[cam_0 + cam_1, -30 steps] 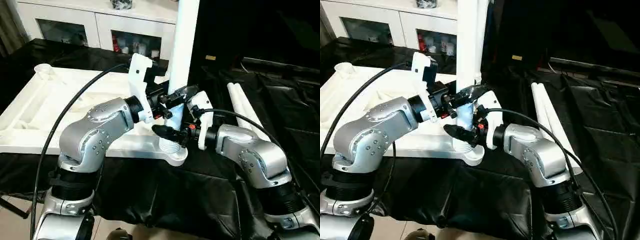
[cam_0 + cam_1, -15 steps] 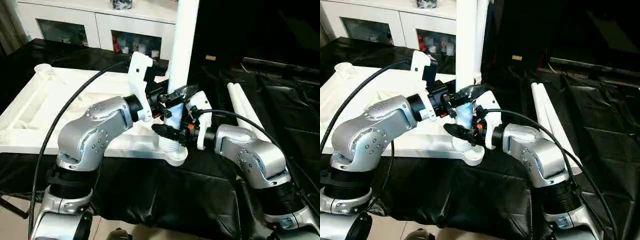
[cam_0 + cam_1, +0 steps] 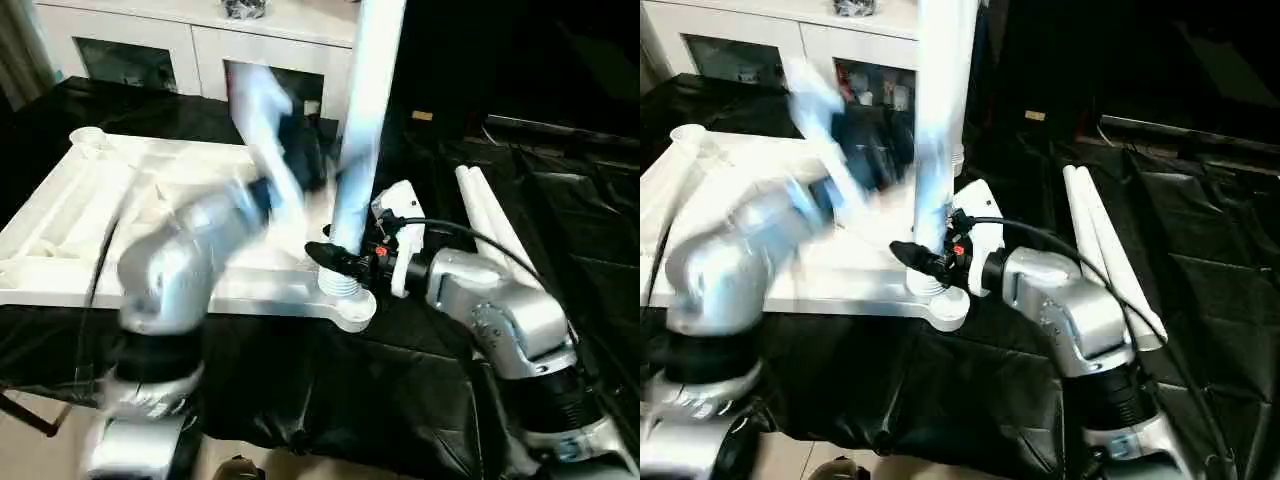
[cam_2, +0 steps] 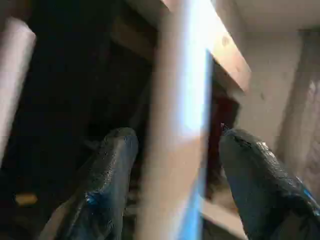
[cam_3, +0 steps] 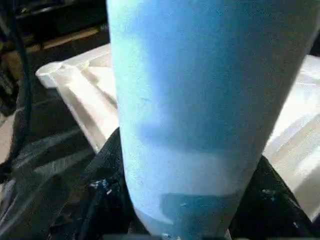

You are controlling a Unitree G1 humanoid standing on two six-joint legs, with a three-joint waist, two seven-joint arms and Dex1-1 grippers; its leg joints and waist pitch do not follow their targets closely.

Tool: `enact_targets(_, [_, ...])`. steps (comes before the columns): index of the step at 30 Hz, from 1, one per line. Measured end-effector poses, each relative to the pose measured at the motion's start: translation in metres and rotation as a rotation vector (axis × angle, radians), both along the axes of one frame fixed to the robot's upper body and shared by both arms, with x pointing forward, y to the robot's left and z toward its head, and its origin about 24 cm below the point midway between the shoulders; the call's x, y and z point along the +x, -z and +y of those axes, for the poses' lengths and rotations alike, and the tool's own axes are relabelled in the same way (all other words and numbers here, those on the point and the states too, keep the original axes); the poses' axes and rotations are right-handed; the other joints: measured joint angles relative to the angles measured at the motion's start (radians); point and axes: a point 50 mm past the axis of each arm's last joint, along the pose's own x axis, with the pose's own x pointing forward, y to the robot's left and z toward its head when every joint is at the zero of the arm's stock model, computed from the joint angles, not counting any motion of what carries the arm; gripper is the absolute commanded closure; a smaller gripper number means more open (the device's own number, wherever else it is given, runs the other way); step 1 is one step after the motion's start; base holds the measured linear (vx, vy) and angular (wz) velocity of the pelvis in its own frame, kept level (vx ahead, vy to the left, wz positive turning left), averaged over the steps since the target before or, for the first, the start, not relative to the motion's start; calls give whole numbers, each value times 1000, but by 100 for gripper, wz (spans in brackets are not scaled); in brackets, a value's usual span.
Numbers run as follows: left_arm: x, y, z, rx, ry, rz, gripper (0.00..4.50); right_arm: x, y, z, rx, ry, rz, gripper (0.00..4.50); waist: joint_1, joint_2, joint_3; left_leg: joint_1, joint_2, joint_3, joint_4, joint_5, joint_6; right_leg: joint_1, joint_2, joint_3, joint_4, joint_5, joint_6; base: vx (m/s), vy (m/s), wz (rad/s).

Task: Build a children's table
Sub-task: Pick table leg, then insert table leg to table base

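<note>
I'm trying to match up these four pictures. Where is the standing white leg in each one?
Left eye: leg upright, centre.
Right eye: upright, left of centre.
Left wrist: between the left gripper fingers.
Right wrist: close up, between the right gripper fingers.
Shared landmark: the white tabletop.

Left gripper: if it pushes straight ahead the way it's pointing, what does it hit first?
Most likely the upright table leg, which stands between the left gripper's open fingers; depth is unclear.

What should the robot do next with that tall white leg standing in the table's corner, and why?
Probably bring the left pincer back onto the leg and turn it further in. The leg stands upright in the corner socket of the upturned tabletop, its ribbed end visible above the socket. The right pincer grips it low; the left pincer's fingers stand apart around it, not clamped.
</note>
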Motion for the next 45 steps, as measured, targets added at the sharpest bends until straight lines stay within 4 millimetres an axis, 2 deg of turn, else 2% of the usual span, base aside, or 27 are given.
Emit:
enact_targets(3, [6,2,13,-31,-23,23,147,4,-1,-5,16,68,-31,257,-1,0,0,0,0,0,0,0,0,0,0,0,0,0,0,0,0,0])
enact_targets(6, [8,14,30,72,-38,20,147,4,1,-13,38,124,-40,257,0,0,0,0,1,0,0,0,0,0,1,0,0,0,0,0,0,0])
enact_targets(7, [9,21,33,134,-46,18,147,4,2,-14,41,132,-39,257,-1,0,0,0,1,0,0,0,0,0,1,0,0,0,0,0,0,0])
enact_targets(8, [8,36,38,248,-47,26,147,4,3,-16,46,140,-36,257,-1,1,0,1,1,0,0,0,0,0,1,0,0,0,1,0,0,0])
enact_targets(10, [8,61,40,353,-27,81,147,5,6,-21,47,160,-28,257,2,2,0,0,0,0,0,0,0,0,1,0,0,0,1,0,0,0])
enact_targets(12, [2,92,39,524,47,115,147,4,14,-24,46,166,-11,257,3,1,0,0,1,0,-1,0,0,0,1,0,-1,-1,1,0,0,0])
enact_targets(15, [-8,125,37,698,171,149,147,2,25,-30,24,183,25,257,3,2,1,0,1,0,-1,0,0,0,1,0,0,0,1,0,0,0])
enact_targets(20, [-13,153,32,870,298,131,147,1,29,-31,20,184,35,257,-1,8,1,2,1,1,-1,0,0,0,1,0,0,1,-1,0,0,0])
enact_targets(21, [-12,159,33,891,318,135,176,0,30,-32,17,185,39,257,-1,10,1,2,1,1,-1,0,0,0,1,0,0,1,-1,0,0,0])
enact_targets(25, [-9,179,43,978,364,161,202,-3,33,-34,0,187,37,257,-1,17,2,3,1,1,-1,0,0,0,1,0,1,1,-1,0,0,0])
enact_targets(27, [-7,186,47,1020,381,170,224,-5,33,-33,-8,182,33,257,-1,21,3,2,1,1,-1,0,0,0,1,0,1,1,-1,0,0,0])
enact_targets(29, [-5,189,49,1041,386,171,224,-5,34,-33,-13,180,32,257,0,23,3,2,1,1,-1,0,0,0,1,0,1,1,-1,0,0,0])
enact_targets(30, [-3,191,52,1057,386,177,245,-6,34,-33,-18,177,30,257,0,25,2,2,1,1,-1,0,0,0,1,0,1,1,-1,0,0,0])
enact_targets(38, [9,193,64,1110,388,154,316,-10,37,-33,-28,171,38,257,-1,35,0,3,1,1,-1,0,0,0,1,1,0,2,-2,0,0,0])
enact_targets(44, [13,193,69,1122,433,166,367,-11,33,-33,-38,166,15,257,0,36,1,2,1,1,-1,0,0,0,1,1,1,2,-2,0,0,0])
enact_targets(45, [14,193,70,1128,445,171,389,-11,33,-33,-38,165,15,257,0,36,1,2,1,1,-1,0,0,0,1,1,1,2,-2,0,0,0])
